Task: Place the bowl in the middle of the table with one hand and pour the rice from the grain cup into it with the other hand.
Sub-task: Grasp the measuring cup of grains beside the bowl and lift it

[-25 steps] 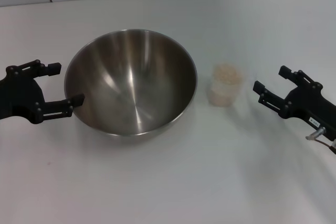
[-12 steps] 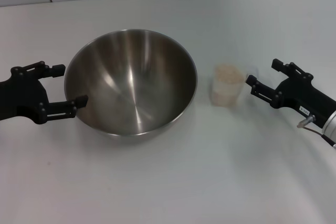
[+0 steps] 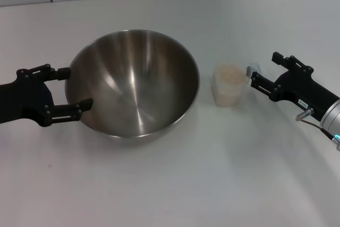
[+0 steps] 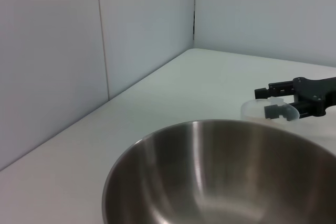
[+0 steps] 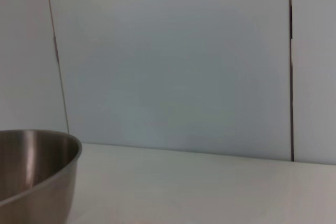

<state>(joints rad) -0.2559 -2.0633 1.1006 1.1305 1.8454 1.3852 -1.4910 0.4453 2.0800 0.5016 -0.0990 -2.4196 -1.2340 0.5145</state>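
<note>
Right gripper (image 3: 261,73) spread wide, holding nothing, fingertips just beside the grain cup (image 3: 229,85); rice (image 3: 230,74) fills the cup. Left gripper (image 3: 75,86) likewise open, its prongs straddling the bowl (image 3: 133,82) rim at the robot's left. Head view shows both on the table (image 3: 175,184). Left wrist view adds the wall panels (image 4: 94,40); right wrist view catches only the bowl's edge. Small label on right gripper, unreadable.

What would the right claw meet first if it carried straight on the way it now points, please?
Most likely the cup of rice: the open right claw points at it from close beside, and the bowl lies beyond. Its height against the cup is uncertain.
</note>
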